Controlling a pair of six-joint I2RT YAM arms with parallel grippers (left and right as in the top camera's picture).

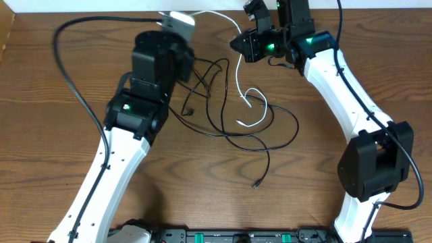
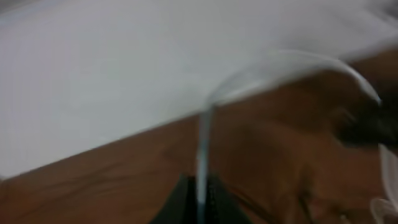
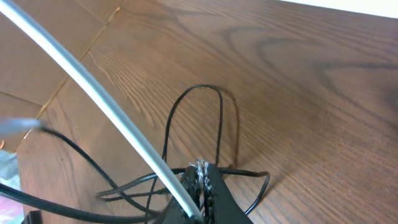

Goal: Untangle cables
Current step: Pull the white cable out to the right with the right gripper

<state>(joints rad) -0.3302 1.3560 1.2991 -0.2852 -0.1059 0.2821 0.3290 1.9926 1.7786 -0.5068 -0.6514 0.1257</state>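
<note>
White cable (image 3: 112, 114) spans from left hand (image 2: 200, 190) to right hand (image 3: 200, 182), both pinching it.

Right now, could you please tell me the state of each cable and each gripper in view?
white cable: held by both grippers, its free end lying looped over the black cables.
black cables: lying loose on the table, tangled in crossing loops.
left gripper: shut on the white cable, view blurred.
right gripper: shut on the white cable.
</note>
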